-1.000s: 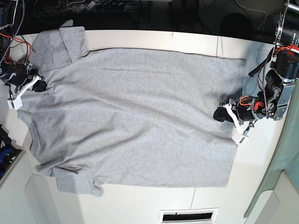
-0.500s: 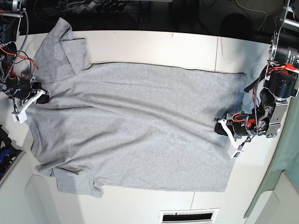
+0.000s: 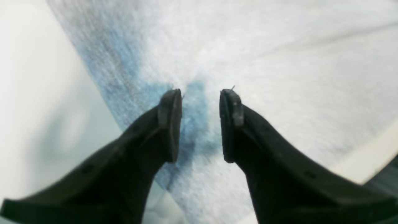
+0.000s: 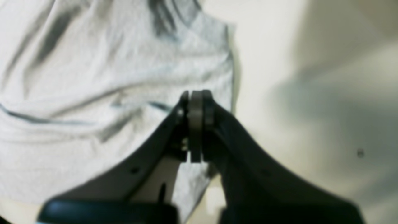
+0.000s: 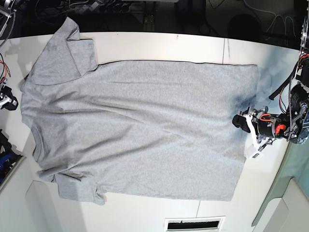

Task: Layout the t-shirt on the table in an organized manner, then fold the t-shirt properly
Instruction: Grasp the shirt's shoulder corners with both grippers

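Note:
The grey t-shirt [image 5: 135, 125] lies spread flat on the white table [image 5: 159, 46], plain side up, sleeves to the left and hem to the right. My left gripper [image 5: 240, 121] sits at the hem's middle on the right. In the left wrist view its fingers [image 3: 169, 121] stand open just above the t-shirt [image 3: 279, 62], with nothing between them. My right gripper [image 5: 7, 100] is at the frame's far left edge, apart from the collar side. The right wrist view shows it [image 4: 196, 96] shut, hovering over the t-shirt's edge [image 4: 108, 77].
A white vent grille [image 5: 195, 224] sits in the table's front edge. Thin dark seams [image 5: 224, 48] cross the tabletop. Cables and dark gear lie beyond the far edge. A teal panel [image 5: 294, 179] stands at the right, and blue items [image 5: 5, 159] at the left.
My left gripper has opened and let go of the hem. The right gripper has drawn off leftward from the shoulder. The shirt now lies flatter, its upper sleeve spread out.

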Controlling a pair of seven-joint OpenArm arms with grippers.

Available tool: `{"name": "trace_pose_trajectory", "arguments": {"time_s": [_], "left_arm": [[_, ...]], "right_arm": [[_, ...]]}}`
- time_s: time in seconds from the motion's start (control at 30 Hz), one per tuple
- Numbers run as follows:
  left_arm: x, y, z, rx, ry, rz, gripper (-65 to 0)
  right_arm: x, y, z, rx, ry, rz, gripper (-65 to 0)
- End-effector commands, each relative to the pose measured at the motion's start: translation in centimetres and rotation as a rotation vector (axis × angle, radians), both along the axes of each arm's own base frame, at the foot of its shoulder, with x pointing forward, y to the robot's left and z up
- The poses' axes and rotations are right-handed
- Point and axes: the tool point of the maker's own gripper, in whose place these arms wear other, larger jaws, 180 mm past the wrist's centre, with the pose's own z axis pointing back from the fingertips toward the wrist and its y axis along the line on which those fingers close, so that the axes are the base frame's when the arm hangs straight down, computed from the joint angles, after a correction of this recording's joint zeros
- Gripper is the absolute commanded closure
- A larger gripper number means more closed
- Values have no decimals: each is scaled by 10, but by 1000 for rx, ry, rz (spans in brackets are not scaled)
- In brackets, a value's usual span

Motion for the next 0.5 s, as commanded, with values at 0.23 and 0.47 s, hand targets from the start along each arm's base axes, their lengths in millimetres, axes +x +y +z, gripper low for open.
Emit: {"name": "trace_pose_trajectory", "arguments": {"time_s": [0.23,0.47], "left_arm": [[-77,-35,10,-39,18,-242,-236],[-120,-72,6,-116,1,-285,-238]], "right_arm": [[-77,-49,-8,-62,119,-34,-125],[-117,-37,-30,-17,195,-20,-246]]}}
